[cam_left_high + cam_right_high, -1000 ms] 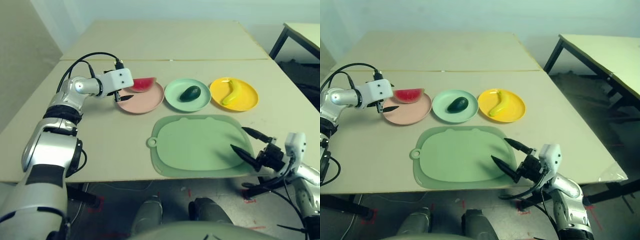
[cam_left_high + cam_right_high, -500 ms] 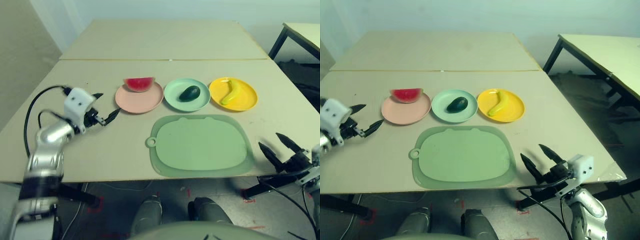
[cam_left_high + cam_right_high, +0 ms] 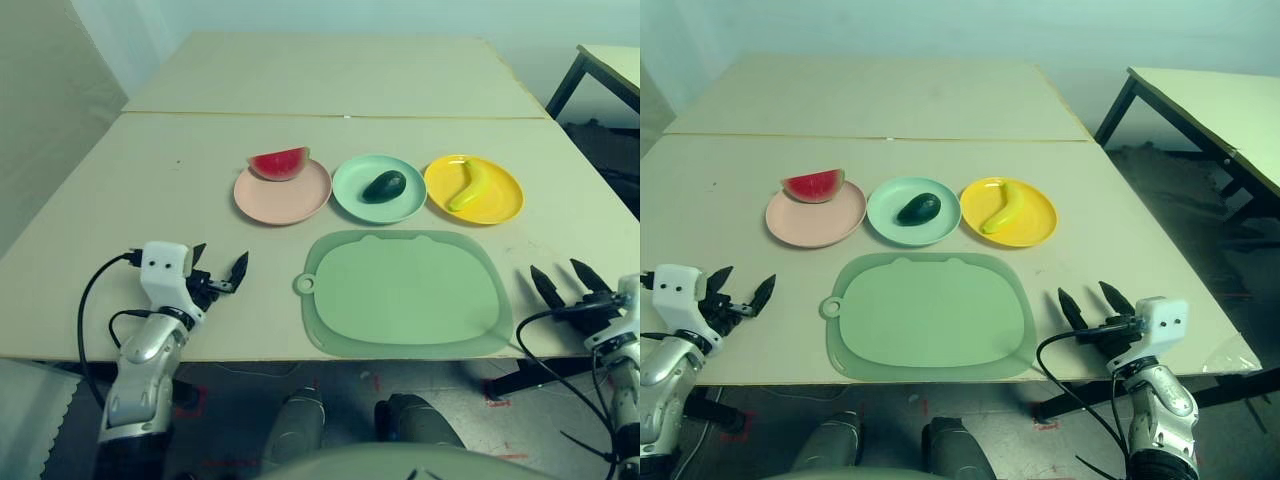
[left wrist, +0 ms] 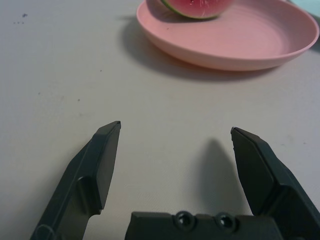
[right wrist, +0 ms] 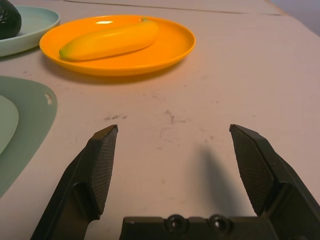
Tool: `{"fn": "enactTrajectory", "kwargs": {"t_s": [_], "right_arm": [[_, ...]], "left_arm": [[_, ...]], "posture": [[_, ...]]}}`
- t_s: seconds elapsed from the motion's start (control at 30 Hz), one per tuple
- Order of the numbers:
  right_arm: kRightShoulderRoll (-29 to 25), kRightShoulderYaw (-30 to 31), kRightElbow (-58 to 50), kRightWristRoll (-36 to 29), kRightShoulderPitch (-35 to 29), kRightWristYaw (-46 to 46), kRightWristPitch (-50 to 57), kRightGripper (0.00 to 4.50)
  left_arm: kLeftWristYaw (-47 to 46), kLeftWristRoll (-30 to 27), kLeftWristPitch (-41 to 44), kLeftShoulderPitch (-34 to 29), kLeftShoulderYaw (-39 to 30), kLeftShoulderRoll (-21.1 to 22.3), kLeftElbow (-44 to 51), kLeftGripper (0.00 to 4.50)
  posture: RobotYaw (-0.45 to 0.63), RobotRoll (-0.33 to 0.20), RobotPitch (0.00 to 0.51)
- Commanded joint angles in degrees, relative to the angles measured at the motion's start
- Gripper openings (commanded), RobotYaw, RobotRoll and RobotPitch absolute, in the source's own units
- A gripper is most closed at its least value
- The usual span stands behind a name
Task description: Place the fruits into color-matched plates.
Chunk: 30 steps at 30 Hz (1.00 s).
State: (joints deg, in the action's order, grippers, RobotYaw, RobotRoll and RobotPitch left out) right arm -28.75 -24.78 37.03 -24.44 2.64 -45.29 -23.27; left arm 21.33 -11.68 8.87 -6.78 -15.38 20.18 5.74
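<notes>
Three plates stand in a row across the table. The red watermelon wedge [image 3: 279,162] rests on the far edge of the pink plate [image 3: 282,197]. The dark avocado [image 3: 383,186] lies in the mint green plate [image 3: 379,204]. The banana [image 3: 466,184] lies in the yellow plate [image 3: 502,195]. My left gripper [image 3: 219,273] hovers open and empty near the table's front left edge, well short of the pink plate [image 4: 235,42]. My right gripper [image 3: 566,284] is open and empty at the front right edge, with the yellow plate [image 5: 165,50] and banana [image 5: 107,40] beyond its fingers.
A large rounded green mat [image 3: 405,292] with a handle hole lies at the front centre, between the two grippers. A second table [image 3: 610,60] stands off to the right. The far half of the table lies beyond a seam.
Both arms have drawn back toward the table's front edge. The left gripper moved from beside the pink plate to the front left; the right gripper left the mat's corner for the front right.
</notes>
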Motion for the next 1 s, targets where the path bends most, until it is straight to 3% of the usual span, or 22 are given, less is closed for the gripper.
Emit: {"fn": "enactTrajectory", "kwargs": {"t_s": [0.03, 0.3, 1.0], "right_arm": [[-0.3, 0.2, 1.8, 0.9, 0.8, -0.9, -2.1, 4.5], [1.2, 0.4, 1.8, 0.2, 1.9, -1.2, -4.5, 4.5], [3.4, 1.2, 2.1, 0.3, 2.0, -2.6, -4.1, 4.5]], "left_arm": [[0.0, 0.1, 1.2, 0.6, 0.9, 0.5, 0.4, 4.46], [-0.2, 0.3, 1.8, 2.3, 0.5, 2.2, 0.3, 4.46], [-0.8, -0.2, 2.4, 2.2, -1.9, 4.8, 0.8, 4.46]], "posture": [[0.11, 0.0, 0.1], [0.11, 0.0, 0.087], [0.21, 0.0, 0.096]]}}
